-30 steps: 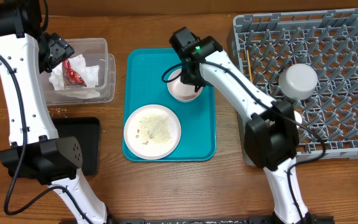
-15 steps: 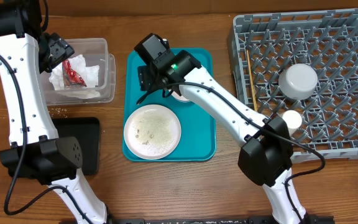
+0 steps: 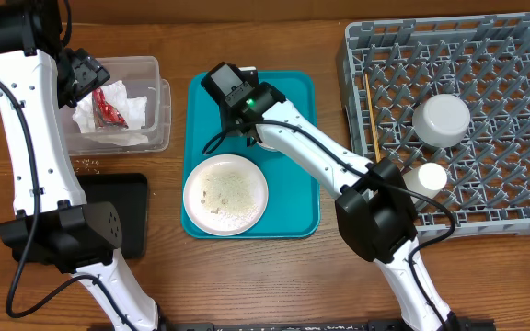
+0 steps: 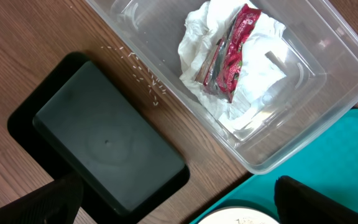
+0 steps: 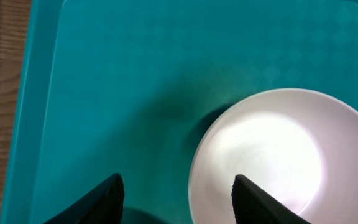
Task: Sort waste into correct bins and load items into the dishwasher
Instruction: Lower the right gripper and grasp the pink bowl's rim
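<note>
Teal rectangular plastic tray [image 3: 297, 198], faintly chequered. Round off-white plate [image 3: 190, 195], speckled with whitish crumbs [image 3: 228, 188]. Small glossy pink dish [image 5: 272, 155]. Clear plastic tub [image 4: 316, 106]. Crumpled white paper napkins [image 4: 260, 74]. Small red wrapper [image 4: 232, 56]. Shallow black rectangular tray [image 4: 104, 149]. Grey pegged plastic rack [image 3: 513, 184]. Brown wood-grain table [image 3: 247, 276].

The left arm [image 3: 28, 138] is shown raised from its base well to the left of the teal tray [image 3: 293, 216] and folded back toward the far side. The left gripper [image 4: 185, 208] is held to the left of the tray, pointed downward, with its fingers [image 4: 48, 202] spread wide and nothing held. The right arm [image 3: 316, 156] is stretched diagonally across the tray from a base off its near right corner. The right gripper [image 5: 176, 208] is poised over the tray's far left part, with nothing clasped between its parted fingers [image 5: 101, 199].
</note>
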Controlling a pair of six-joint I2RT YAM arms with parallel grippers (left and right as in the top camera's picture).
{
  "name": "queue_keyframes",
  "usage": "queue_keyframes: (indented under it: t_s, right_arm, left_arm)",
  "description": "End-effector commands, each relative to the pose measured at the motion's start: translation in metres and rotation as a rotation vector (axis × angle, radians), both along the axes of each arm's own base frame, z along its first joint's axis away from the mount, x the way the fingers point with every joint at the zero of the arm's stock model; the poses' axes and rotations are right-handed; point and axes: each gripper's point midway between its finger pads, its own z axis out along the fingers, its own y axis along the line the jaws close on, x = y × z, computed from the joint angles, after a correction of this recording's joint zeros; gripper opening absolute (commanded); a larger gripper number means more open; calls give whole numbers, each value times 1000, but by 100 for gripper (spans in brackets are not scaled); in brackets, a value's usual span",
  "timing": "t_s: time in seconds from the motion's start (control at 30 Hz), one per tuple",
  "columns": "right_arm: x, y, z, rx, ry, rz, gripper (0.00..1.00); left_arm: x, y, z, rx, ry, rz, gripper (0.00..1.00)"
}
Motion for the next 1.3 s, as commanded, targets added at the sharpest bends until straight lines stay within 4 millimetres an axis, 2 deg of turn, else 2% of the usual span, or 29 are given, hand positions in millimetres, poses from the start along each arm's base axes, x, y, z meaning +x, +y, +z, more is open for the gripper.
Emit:
queue_keyframes:
  t_s: [0.0, 0.2, 0.37, 0.43, 0.53, 0.73, 1.03, 1.27]
  right_arm:
    - [5, -6, -16, -38, -10, -32, 58]
    - [9, -3, -31, -41, -7, -32, 58]
    - [9, -7, -54, -72, 9, -56, 57]
    - [9, -7, -54, -74, 8, -56, 57]
    - [10, -6, -50, -68, 3, -56, 55]
    - [10, -5, -38, -68, 3, -55, 32]
    - [8, -3, -27, -55, 11, -48, 5]
    - [1, -2, -8, -25, 23, -36, 4]
  left_arm:
    - [-2, -1, 4, 12, -7, 12, 100]
    - [-2, -1, 4, 12, -8, 12, 100]
    - [-2, -1, 4, 12, -7, 12, 100]
    - [-2, -1, 4, 12, -7, 12, 100]
    - [-2, -1, 4, 12, -8, 12, 100]
    - [-2, -1, 4, 12, -7, 12, 100]
    - [-2, -1, 4, 12, -7, 12, 100]
    - [-2, -1, 4, 12, -7, 12, 100]
